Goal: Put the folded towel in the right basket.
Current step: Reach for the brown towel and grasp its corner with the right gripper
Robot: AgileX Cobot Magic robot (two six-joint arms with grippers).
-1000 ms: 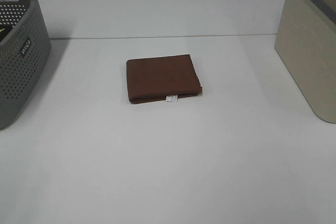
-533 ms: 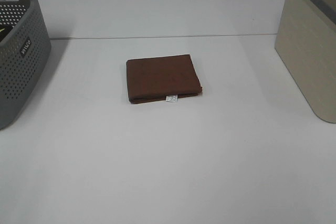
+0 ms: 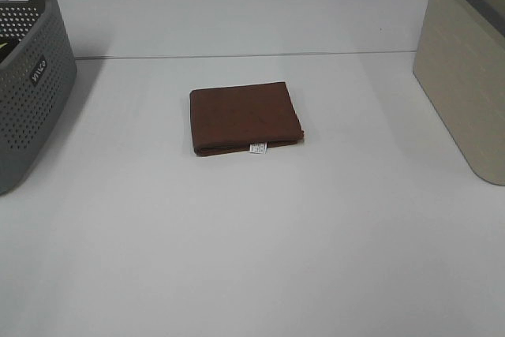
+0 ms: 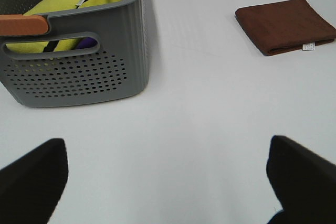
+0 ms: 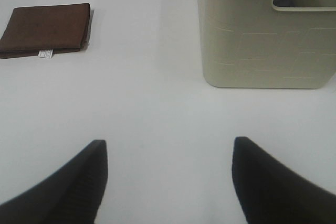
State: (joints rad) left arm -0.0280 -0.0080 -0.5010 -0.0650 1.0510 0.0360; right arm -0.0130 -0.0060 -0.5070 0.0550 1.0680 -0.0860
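A folded brown towel (image 3: 245, 118) with a small white tag lies flat in the middle of the white table. It also shows in the left wrist view (image 4: 286, 25) and the right wrist view (image 5: 46, 29). The beige basket (image 3: 465, 69) stands at the table's right edge and shows in the right wrist view (image 5: 265, 40). Neither arm shows in the exterior high view. My left gripper (image 4: 168, 182) is open and empty, well short of the towel. My right gripper (image 5: 168, 177) is open and empty, with the beige basket ahead of it.
A grey perforated basket (image 3: 28, 76) stands at the left edge; the left wrist view shows its wall (image 4: 79, 72) and yellow and blue cloth (image 4: 68, 3) inside. A seam in the table (image 3: 237, 56) runs behind the towel.
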